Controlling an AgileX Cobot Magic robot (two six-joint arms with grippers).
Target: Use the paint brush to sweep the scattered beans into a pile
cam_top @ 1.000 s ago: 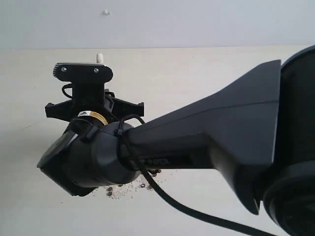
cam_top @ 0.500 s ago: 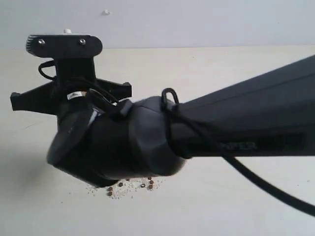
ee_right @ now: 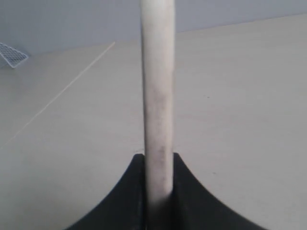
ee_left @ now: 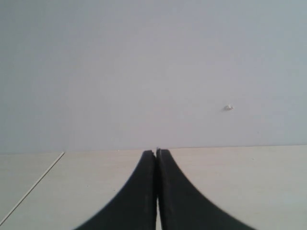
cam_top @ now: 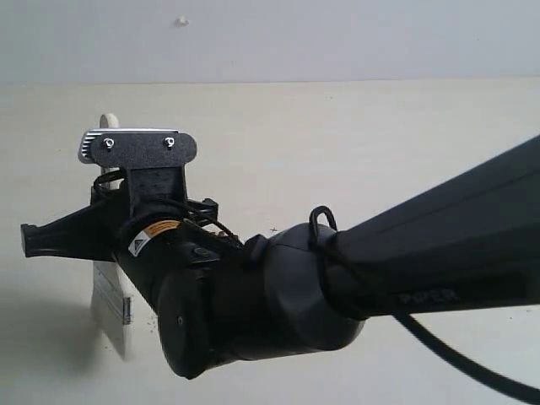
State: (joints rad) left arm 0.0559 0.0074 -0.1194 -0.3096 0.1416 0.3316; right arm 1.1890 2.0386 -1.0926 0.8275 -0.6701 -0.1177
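Left gripper [ee_left: 157, 154]: fingers pressed together, nothing between them. Paint brush [cam_top: 113, 297], far left of the exterior view: lower than half a second ago, its ferrule and bristles now showing; the beans seen then are now hidden behind the right arm [cam_top: 380, 270]. Long axis near upright, handle end up, bristles down at the table [cam_top: 354, 135]. Right gripper [ee_right: 158, 160]: clamped on the handle.

Pale table [cam_top: 380, 152], grey wall [cam_top: 337, 38]
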